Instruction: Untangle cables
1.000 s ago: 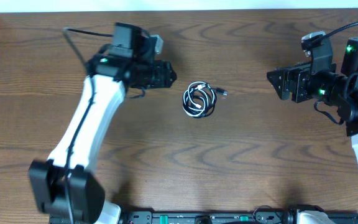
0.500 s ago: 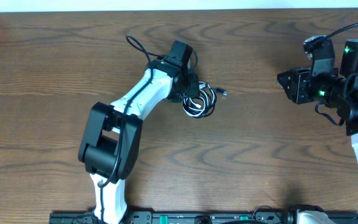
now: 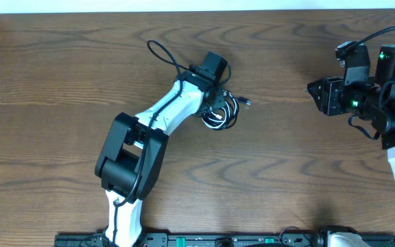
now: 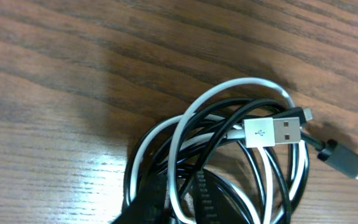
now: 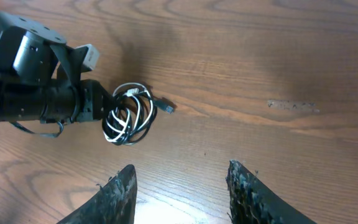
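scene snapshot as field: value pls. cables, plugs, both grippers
cables: white cable and black cable, coiled together, tangled, on the wooden table
plugs: white USB plug lying on top of the coil; black plug sticking out beside it
left gripper: closing on strands at the coil's edge
right gripper: open, empty, well away from the coil
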You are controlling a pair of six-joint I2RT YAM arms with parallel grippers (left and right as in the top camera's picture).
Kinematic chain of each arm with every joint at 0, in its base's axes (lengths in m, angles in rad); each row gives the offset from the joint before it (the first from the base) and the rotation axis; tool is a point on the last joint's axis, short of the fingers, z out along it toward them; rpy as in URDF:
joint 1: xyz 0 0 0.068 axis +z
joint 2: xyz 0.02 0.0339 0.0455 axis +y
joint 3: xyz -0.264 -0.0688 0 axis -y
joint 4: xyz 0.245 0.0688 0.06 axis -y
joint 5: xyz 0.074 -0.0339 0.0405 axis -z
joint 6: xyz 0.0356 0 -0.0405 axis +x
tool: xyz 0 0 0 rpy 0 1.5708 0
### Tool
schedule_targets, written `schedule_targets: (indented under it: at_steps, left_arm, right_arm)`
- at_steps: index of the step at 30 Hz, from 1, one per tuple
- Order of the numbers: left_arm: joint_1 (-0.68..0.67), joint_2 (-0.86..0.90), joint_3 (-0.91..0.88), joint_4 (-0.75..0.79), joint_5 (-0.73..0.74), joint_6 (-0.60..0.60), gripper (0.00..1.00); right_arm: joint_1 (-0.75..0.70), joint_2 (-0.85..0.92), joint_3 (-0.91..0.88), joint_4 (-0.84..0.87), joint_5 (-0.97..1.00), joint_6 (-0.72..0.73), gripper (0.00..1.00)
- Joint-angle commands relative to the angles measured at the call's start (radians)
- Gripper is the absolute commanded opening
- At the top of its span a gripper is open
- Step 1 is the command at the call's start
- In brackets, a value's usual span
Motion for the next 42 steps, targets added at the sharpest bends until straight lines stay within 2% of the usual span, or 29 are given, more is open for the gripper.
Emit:
schedule_targets:
  at_steps: [1,11,13,14,16,19,23,25,33,38,42]
  left_arm:
    - [-0.015,0.018,-0.025,-0.002,-0.149,-0.048,0.13]
    - [-0.035,0.019,-0.130,0.114,-0.168,-0.061,0.14]
    - [-0.043,0.019,-0.135,0.114,-0.168,-0.061,0.13]
    - [-0.047,0.018,-0.135,0.116,-0.168,-0.060,0.08]
    - [-0.050,0.002,-0.134,0.132,-0.167,0.047,0.08]
    - [-0.050,-0.094,-0.132,0.129,-0.150,0.141,0.07]
    - [-0.050,-0.245,-0.132,0.135,0.034,0.242,0.07]
    - [-0.050,-0.336,-0.132,0.131,0.178,0.281,0.07]
    - [-0.050,-0.433,-0.132,0.117,0.508,0.284,0.07]
    - [-0.039,-0.465,-0.132,0.205,0.530,0.247,0.08]
    - [-0.019,-0.565,-0.113,0.298,0.529,0.208,0.07]
  right_arm:
    - [0.004,0.003,0.017,-0.005,0.002,0.013,0.44]
    - [0.004,0.003,0.017,-0.009,0.005,0.013,0.45]
    - [0.004,0.003,0.017,-0.009,0.005,0.013,0.46]
    - [0.004,0.003,0.017,-0.009,0.005,0.013,0.47]
    - [0.004,0.003,0.017,-0.004,0.005,0.013,0.48]
    - [0.004,0.003,0.017,-0.003,0.005,0.013,0.49]
    - [0.004,0.003,0.017,0.003,0.005,0.013,0.49]
    - [0.004,0.003,0.017,0.003,0.005,0.013,0.50]
    - [0.004,0.016,0.017,-0.005,0.002,0.013,0.51]
    - [0.004,0.072,0.016,-0.013,-0.043,0.012,0.52]
    - [0.004,0.146,0.016,-0.008,-0.175,-0.014,0.54]
